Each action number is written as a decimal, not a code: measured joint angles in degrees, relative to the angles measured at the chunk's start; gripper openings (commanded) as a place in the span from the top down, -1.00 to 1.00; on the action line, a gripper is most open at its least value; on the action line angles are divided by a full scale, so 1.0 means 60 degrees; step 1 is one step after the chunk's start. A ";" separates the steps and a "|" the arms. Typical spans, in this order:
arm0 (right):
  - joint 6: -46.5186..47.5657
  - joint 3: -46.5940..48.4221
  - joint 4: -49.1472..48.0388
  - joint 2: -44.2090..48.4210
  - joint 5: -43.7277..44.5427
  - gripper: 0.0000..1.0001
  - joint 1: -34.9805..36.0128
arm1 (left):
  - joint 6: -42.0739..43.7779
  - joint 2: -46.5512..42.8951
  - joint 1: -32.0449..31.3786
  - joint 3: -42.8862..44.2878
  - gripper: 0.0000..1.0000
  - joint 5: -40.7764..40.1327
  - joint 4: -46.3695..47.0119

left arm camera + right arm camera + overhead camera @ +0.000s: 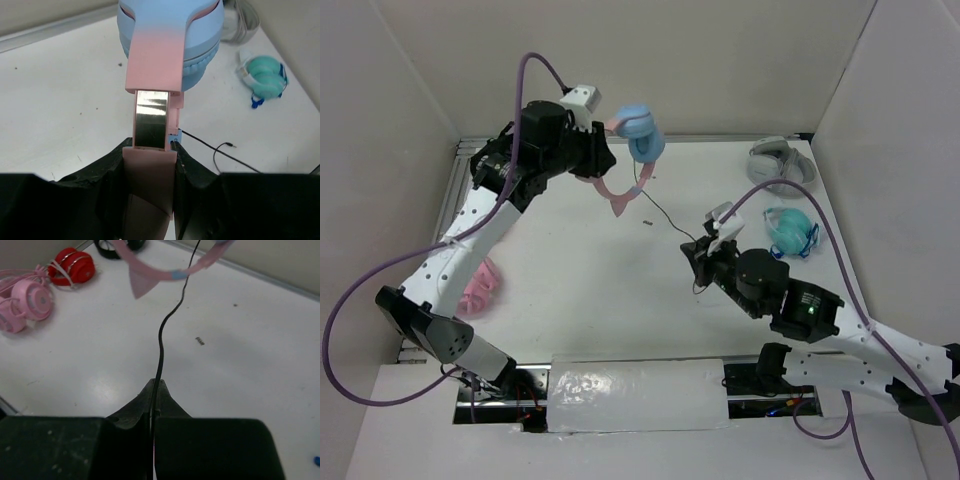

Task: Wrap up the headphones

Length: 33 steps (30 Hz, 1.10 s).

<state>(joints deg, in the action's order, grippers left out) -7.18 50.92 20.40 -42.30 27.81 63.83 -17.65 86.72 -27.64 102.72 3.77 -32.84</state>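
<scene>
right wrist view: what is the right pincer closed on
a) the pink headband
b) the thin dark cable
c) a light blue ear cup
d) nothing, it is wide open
B: the right pincer has its jaws pressed together on the thin dark cable, which runs up from it toward the headphones gripped at the headband by the left pincer.

Pink headphones (478,287), grey-white headphones (780,163), teal headphones (790,232), white table (580,300)

Bright, even overhead light; shadows soft.
Glare off the metal slider (151,120) of the headphones (170,30), sheen on the table (100,382); wrist views blur up close.
</scene>
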 measured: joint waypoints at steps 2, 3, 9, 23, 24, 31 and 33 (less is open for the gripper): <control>0.0546 0.0419 0.0164 -0.0153 0.0430 1.00 0.0007 | 0.0222 -0.0015 -0.0004 -0.0375 1.00 0.0248 0.0018; 0.0878 0.0641 0.0222 -0.0266 0.0597 1.00 0.0011 | 0.0306 -0.0018 -0.0004 -0.0532 1.00 0.0390 -0.0029; 0.3446 0.1486 0.0160 -0.1067 0.0801 1.00 0.0015 | 0.0936 -0.0018 -0.0124 -0.1209 1.00 0.1450 -0.0339; 0.7705 0.2386 0.0095 -0.1290 -0.2306 1.00 -0.1603 | 0.2575 -0.0040 -0.1315 -0.2466 1.00 0.4699 -0.0670; 0.7817 0.2473 0.0113 -0.1373 -0.2554 1.00 -0.1836 | 0.2692 -0.0040 -0.1453 -0.2499 1.00 0.4838 -0.0645; 0.8193 0.2779 0.0248 -0.2014 -0.3880 0.95 -0.2907 | 0.3173 -0.0040 -0.2543 -0.2583 1.00 0.5155 -0.0630; 0.8215 0.2776 0.0255 -0.2040 -0.4237 0.93 -0.3144 | 0.3231 -0.0040 -0.2758 -0.2623 1.00 0.5206 -0.0594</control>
<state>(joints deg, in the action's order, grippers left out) 42.11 67.57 21.93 -54.54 2.39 44.97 1.74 86.48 -44.18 86.98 35.00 -36.40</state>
